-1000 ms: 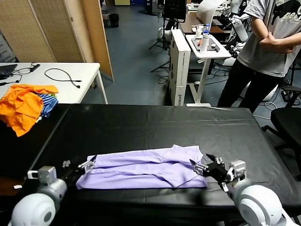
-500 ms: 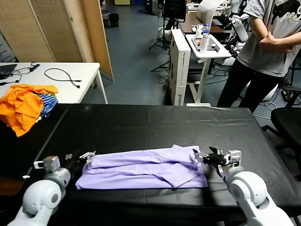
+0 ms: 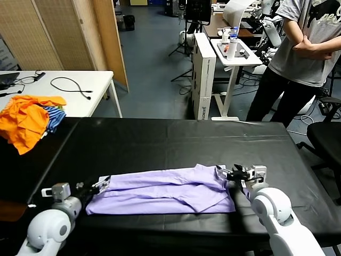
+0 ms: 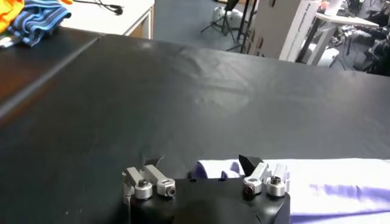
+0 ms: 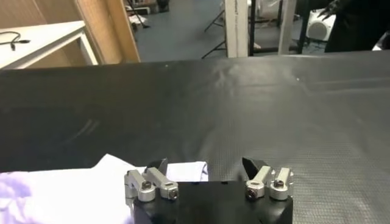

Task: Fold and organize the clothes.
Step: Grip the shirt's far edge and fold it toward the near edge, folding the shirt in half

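Note:
The pale lavender T-shirt (image 3: 165,191) lies folded into a long band across the near part of the black table (image 3: 176,141). My left gripper (image 3: 102,183) is open at the shirt's left end. In the left wrist view the gripper (image 4: 201,164) has the shirt's edge (image 4: 213,168) between its fingers, low over the table. My right gripper (image 3: 222,172) is open at the shirt's far right corner. In the right wrist view the gripper (image 5: 205,165) has the shirt's corner (image 5: 183,171) lying between its fingers, close to one of them. Neither gripper holds anything.
Bright orange garments with a blue-striped piece (image 3: 26,120) lie at the table's far left. A white desk with a cable (image 3: 69,85) stands behind. A person (image 3: 303,58) and a white cart (image 3: 234,53) stand at the back right, a black chair (image 3: 327,141) to the right.
My right gripper has moved along the shirt's right end to its far corner. My left gripper shifted slightly at the left end. The shirt has not moved.

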Robot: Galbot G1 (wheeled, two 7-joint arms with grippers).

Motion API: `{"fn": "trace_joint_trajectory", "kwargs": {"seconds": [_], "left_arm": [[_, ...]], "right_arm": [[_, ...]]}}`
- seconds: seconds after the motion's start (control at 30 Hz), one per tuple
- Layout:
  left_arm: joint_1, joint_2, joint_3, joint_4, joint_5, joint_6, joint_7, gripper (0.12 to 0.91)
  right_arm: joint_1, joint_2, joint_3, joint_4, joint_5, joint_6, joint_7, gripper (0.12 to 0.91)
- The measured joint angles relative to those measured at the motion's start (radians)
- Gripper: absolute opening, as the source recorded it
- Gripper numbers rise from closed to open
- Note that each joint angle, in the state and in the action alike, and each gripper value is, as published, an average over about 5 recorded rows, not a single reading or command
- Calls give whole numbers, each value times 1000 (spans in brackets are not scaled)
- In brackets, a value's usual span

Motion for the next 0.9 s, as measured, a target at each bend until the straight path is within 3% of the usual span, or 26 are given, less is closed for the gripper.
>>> {"fn": "trace_joint_trajectory", "kwargs": {"seconds": [0.1, 0.27, 0.37, 0.43, 0.53, 0.7, 0.9], "left_arm": [[0, 0, 0, 0, 9, 5, 6, 781], [0, -1, 2, 0, 17, 6, 11, 503], [-2, 0, 5, 2, 28, 4, 18, 315], [-7, 2, 11, 6, 38, 0, 24, 209], [-20, 11, 23, 18, 52, -11, 36, 147], [-61, 32, 50, 50, 49, -24, 50, 145], [-135, 60, 94, 90, 26, -31, 51, 145]], "right_arm": [[-4, 0, -2, 0, -4, 1, -5, 588], [-14, 2, -3, -1, -26, 14, -15, 269], [-24, 8, -1, 5, -50, 31, -16, 154], [-33, 14, 3, 13, -69, 46, -8, 140], [-49, 29, 15, 33, -95, 66, 14, 140], [-80, 49, 28, 75, -119, 73, 20, 140], [-83, 40, 32, 91, -118, 57, -35, 151]]}}
